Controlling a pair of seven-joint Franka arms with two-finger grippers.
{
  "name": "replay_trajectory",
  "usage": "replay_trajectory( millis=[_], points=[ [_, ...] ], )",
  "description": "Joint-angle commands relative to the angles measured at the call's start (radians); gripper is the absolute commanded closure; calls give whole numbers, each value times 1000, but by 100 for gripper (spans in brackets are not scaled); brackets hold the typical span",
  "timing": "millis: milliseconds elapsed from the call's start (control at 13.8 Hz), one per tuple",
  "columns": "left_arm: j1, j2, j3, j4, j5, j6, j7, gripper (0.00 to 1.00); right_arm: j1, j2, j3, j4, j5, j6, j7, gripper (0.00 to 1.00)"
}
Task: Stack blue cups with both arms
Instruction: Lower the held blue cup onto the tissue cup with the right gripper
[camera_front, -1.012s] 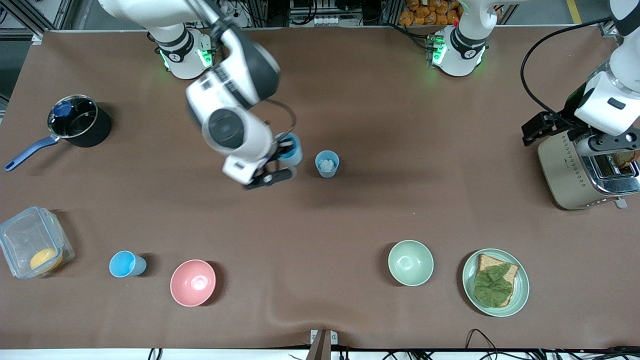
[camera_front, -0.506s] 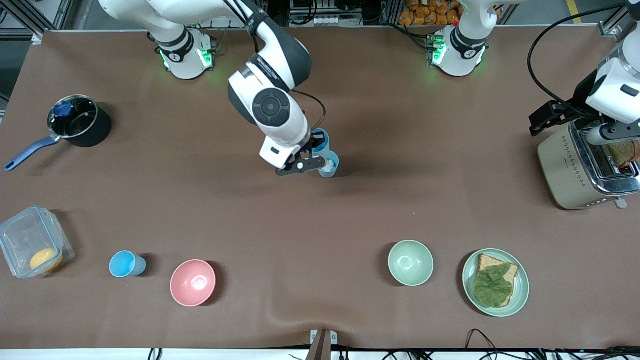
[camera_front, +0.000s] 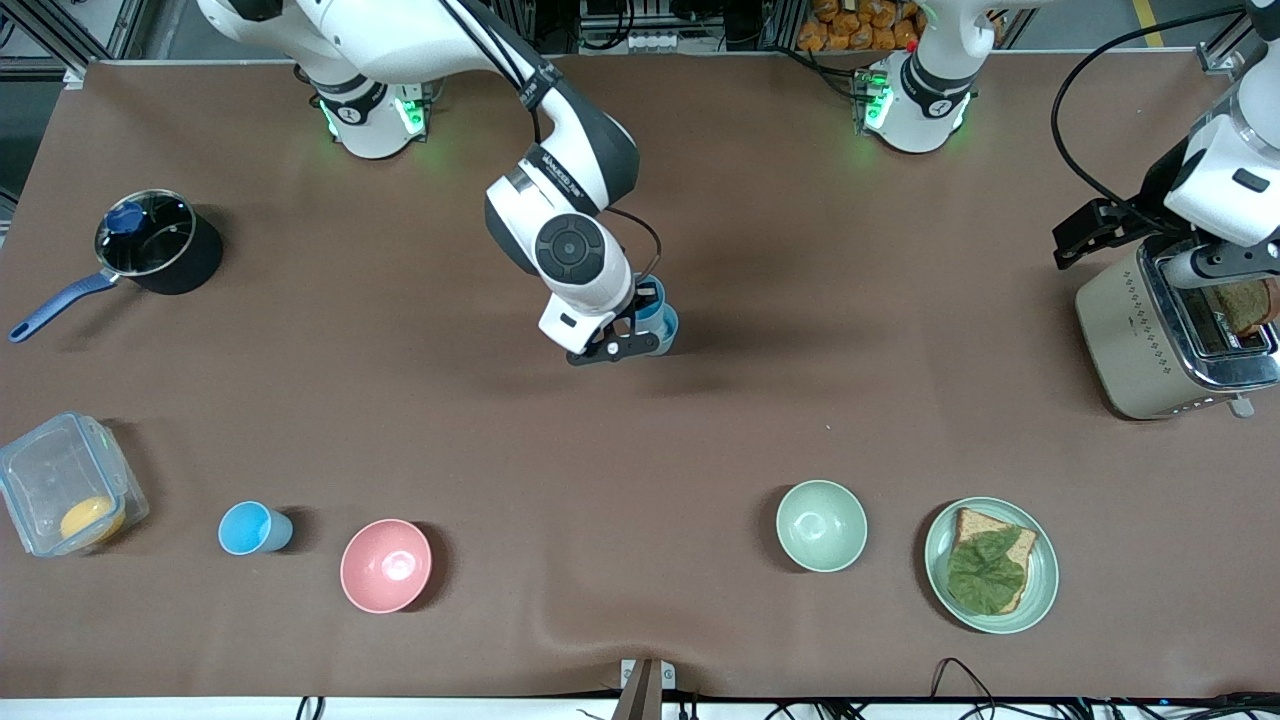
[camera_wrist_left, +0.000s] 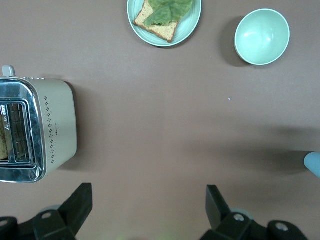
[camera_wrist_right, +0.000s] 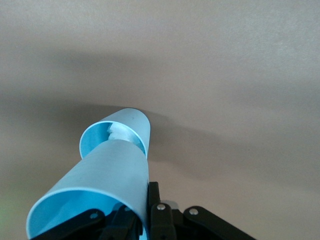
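1. Two blue cups meet mid-table: the right wrist view shows a white lump inside the standing cup (camera_wrist_right: 131, 127), which the front view hides.
2. Right gripper (camera_front: 628, 330) pinches the smooth, tapered held cup (camera_wrist_right: 95, 192), tilted over that mouth.
3. Third cup (camera_front: 250, 527) stands at the pink bowl's (camera_front: 386, 565) nine o'clock.
4. Left gripper (camera_wrist_left: 145, 207) waits, fingers spread, over the toaster (camera_front: 1165, 335).

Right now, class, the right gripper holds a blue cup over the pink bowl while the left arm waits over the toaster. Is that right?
Not quite. The right gripper holds its blue cup over another blue cup at mid-table, as the right wrist view shows, not over the pink bowl. The left arm does wait over the toaster.
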Motion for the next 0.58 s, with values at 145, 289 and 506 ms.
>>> replay_trajectory(
  millis=[145,289,506],
  points=[
    [14,-13,-4,6,-26,-19,21,0,24,21,-12,21,-14,22,24,100],
    [14,-27,-4,0,-26,-33,18,0,42,34,-14,24,-16,34,50,100],
    [10,-32,-4,-4,-26,-33,18,0,42,37,-15,24,-22,34,50,100]
  ],
)
